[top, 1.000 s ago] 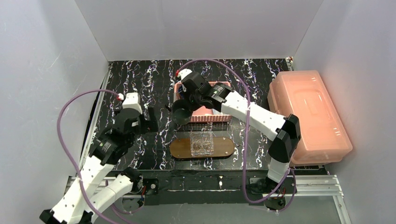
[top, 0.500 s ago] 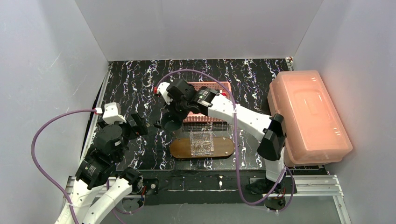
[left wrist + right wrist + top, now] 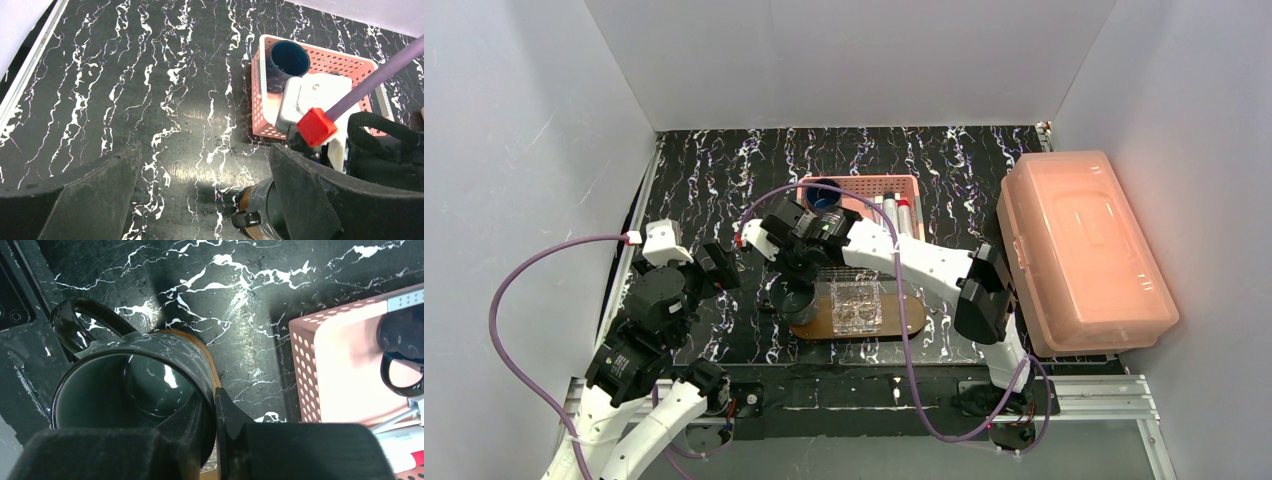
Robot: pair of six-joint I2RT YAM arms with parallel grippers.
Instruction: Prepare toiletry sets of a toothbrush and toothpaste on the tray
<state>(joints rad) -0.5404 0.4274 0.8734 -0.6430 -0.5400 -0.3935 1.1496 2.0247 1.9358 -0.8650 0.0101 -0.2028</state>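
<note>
Since half a second ago the right arm has swung away from the pink basket [image 3: 894,182] toward the near side of the table, carrying a dark mug [image 3: 125,385] to the left end of the tray [image 3: 904,318]; the left arm has hardly shifted. The right gripper [image 3: 212,405] pinches the mug's rim on the side away from the handle, one finger [image 3: 235,425] outside the wall and the other inside, the two closed down to the thickness of the wall. A strip of brown wood shows just under the mug's base in the right wrist view, so the mug is over the tray's left end, but whether it rests on the wood or hangs just above it I cannot tell. The tray lies near the front edge of the table, between the two arm bases, with a clear divided container [image 3: 856,305] on its middle. The left gripper [image 3: 205,190] hovers over bare marbled tabletop just left of the mug, its fingers [image 3: 95,195] spread wide and holding nothing. A blue cup [image 3: 289,57] stands in the basket's left corner. A large pink lidded box [image 3: 1084,250] sits at the right of the table
</note>
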